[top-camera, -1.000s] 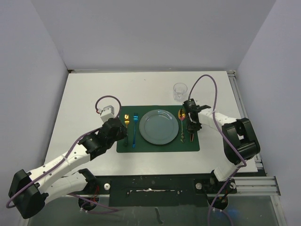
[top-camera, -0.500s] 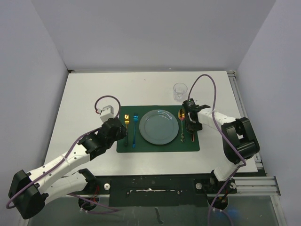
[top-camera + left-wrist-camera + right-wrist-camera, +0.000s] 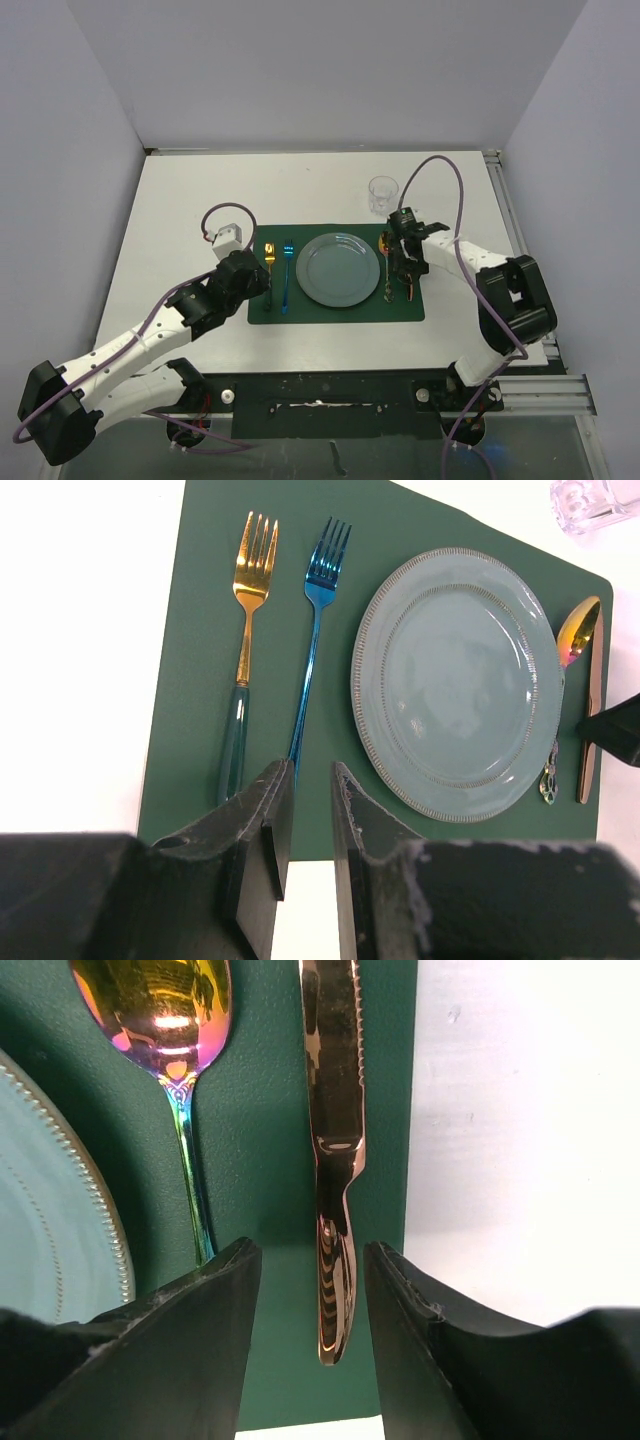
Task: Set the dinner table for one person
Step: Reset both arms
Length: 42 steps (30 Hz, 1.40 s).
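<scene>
On the white dinner table [image 3: 180,200] lies a dark green placemat [image 3: 335,312] with a grey-blue plate [image 3: 338,269] in its middle. A gold fork [image 3: 245,650] and a blue fork [image 3: 312,650] lie left of the plate. An iridescent spoon [image 3: 165,1010] and a rose-gold knife [image 3: 335,1160] lie to its right. My right gripper [image 3: 310,1250] is open low over the knife's handle, which lies flat on the mat between the fingers, touching neither. My left gripper [image 3: 310,770] hovers at the mat's near left edge, jaws slightly apart and empty.
A clear glass [image 3: 382,193] stands on the table just beyond the mat's far right corner. A metal rail [image 3: 510,215] runs along the table's right edge. Grey walls close in the table at the back and on both sides.
My right gripper's jaws have spread apart around the knife handle, and the knife rests on the mat. The left arm has not moved.
</scene>
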Each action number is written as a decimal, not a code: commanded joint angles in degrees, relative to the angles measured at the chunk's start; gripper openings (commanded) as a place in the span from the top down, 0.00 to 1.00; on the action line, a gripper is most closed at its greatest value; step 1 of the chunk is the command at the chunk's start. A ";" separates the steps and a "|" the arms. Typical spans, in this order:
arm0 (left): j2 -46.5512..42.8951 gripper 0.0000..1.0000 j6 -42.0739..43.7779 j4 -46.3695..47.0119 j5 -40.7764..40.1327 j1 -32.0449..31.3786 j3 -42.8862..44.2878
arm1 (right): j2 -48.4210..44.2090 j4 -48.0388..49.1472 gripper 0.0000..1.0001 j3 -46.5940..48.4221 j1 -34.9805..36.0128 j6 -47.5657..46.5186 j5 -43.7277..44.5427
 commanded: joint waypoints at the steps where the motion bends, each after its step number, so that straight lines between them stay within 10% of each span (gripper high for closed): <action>1: -0.81 0.81 -0.05 1.74 0.06 0.35 -0.30 | -5.64 1.13 0.54 0.86 0.43 1.71 2.09; 11: -0.15 0.81 -0.20 3.99 1.49 0.35 -0.95 | -20.69 -0.72 0.49 7.98 0.49 3.32 1.04; 19: 0.44 0.81 -0.21 5.98 4.23 0.22 -0.16 | -34.26 2.35 0.07 11.47 0.75 3.87 -2.56; 23: -0.51 0.81 -0.29 5.95 4.19 0.17 -0.34 | -37.67 1.65 0.01 11.82 0.85 3.55 -2.52; 42: -2.74 0.81 3.46 0.22 -0.10 0.26 4.76 | -44.97 0.94 0.02 10.86 0.87 3.40 -2.71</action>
